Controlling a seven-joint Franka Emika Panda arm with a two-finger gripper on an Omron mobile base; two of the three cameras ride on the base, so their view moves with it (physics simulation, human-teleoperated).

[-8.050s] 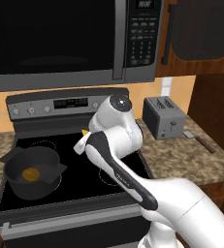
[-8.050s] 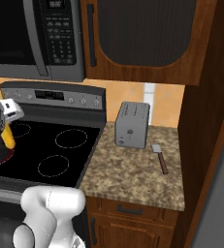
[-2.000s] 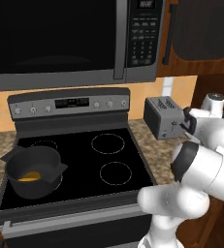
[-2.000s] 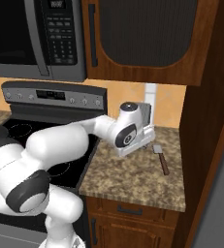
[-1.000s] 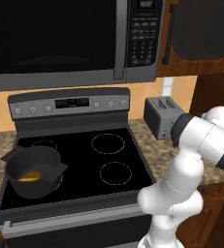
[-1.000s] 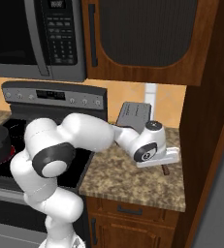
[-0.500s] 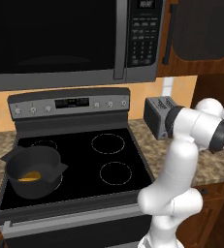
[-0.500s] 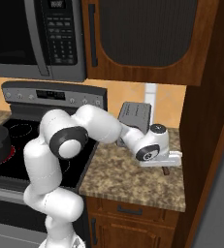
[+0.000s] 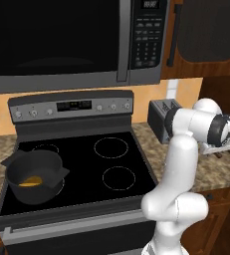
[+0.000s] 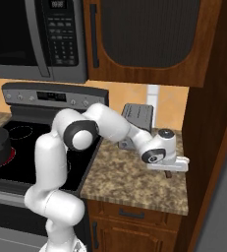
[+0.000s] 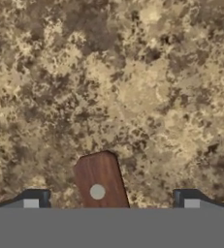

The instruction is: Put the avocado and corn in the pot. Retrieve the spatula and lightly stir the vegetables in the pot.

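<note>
Claw (image 11: 108, 206), released wide, is held over the spatula's wooden handle (image 11: 100, 181) on the counter (image 11: 133, 72), toaster (image 10: 137, 118) at ten o'clock, ready for pickup.

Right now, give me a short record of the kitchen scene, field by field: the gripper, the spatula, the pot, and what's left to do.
gripper: open, low over the granite counter right of the stove
spatula: brown wooden handle lies on the counter between the fingertips, not yet gripped
pot: on the stove's front left burner, something yellow inside
toaster: at the back of the counter, behind the arm
left to do: close on the spatula, carry it to the pot, stir
</note>
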